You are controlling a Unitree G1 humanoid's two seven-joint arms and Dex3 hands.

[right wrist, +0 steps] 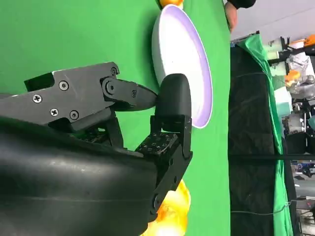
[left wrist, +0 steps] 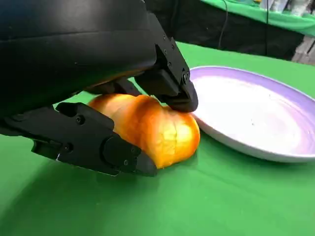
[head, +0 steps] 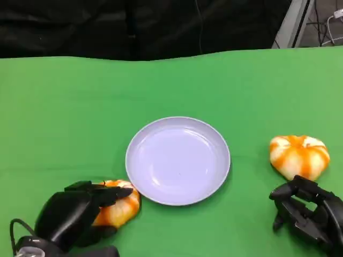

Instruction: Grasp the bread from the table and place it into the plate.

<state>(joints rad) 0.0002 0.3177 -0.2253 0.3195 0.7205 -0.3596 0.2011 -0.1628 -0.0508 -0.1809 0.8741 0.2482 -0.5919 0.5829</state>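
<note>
1. Green cloth covers the table, and a dark curtain hangs behind its far edge; cables and some stand gear show past the far right corner.

2. A pale lilac plate lies about midway across the table, somewhat nearer the front edge. It is bare, so the task is not yet done.

3. One bread, orange with pale stripes, lies just off the plate's near-left rim, close to the front edge. The left wrist view shows it resting on the cloth, close beside the rim but seemingly not touching it.

4. The left hand is closing round this bread: fingers press on its top and plate-side, and a lower finger lies along its near side. It reads as a closing grip taken from behind, which would leave the plate side free for a short carry. The bread looks not yet lifted.

5. A second bread lies near the right edge, well apart from the plate.

6. The right hand sits at the front right, just short of that second bread, holding nothing. Its fingers curl loosely inward with gaps between them; in its wrist view they hang over bare cloth, so it seems to be waiting.

7. The next step, as I judge it, is lifting the left bread over the rim; its soft, rounded shape could slip if squeezed unevenly.
</note>
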